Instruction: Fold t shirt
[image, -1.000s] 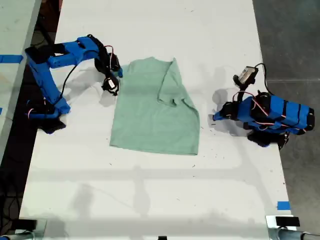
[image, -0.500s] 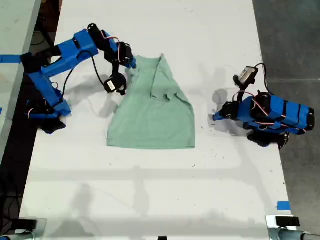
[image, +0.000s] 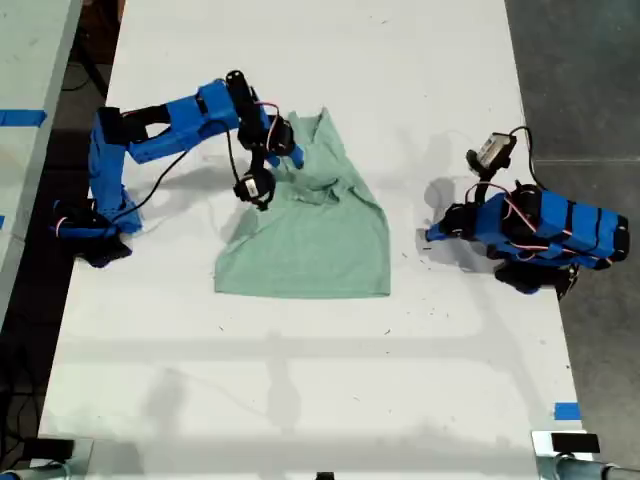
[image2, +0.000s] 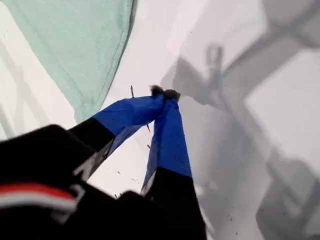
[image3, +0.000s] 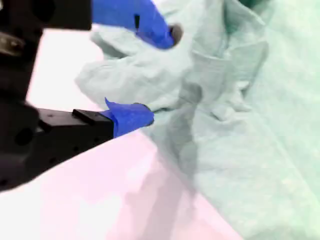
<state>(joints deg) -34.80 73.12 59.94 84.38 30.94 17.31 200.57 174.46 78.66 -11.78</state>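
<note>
The pale mint-green t shirt (image: 310, 240) lies on the white table (image: 300, 380), its upper part bunched and pulled over toward the exterior view's right. My second gripper (image: 293, 156) is at that bunched top edge, shut on a fold of the t shirt (image3: 235, 130), which fills the space between its blue fingers (image3: 131, 117). My first gripper (image: 432, 235) rests shut on the table at the exterior view's right, a short way from the shirt's side. In the first wrist view its blue fingertips (image2: 164, 92) meet above bare table, with a corner of the t shirt (image2: 75, 45) beyond.
The first arm's folded body (image: 545, 232) sits near the table's edge at the exterior view's right, dark floor beyond it. A blue tape mark (image: 567, 410) lies near the front corner at that view's right. The second arm's base (image: 90, 225) stands at the exterior view's left.
The second arm has swung toward the exterior view's right, dragging the shirt's upper edge with it and bunching the cloth. The first arm has not moved.
</note>
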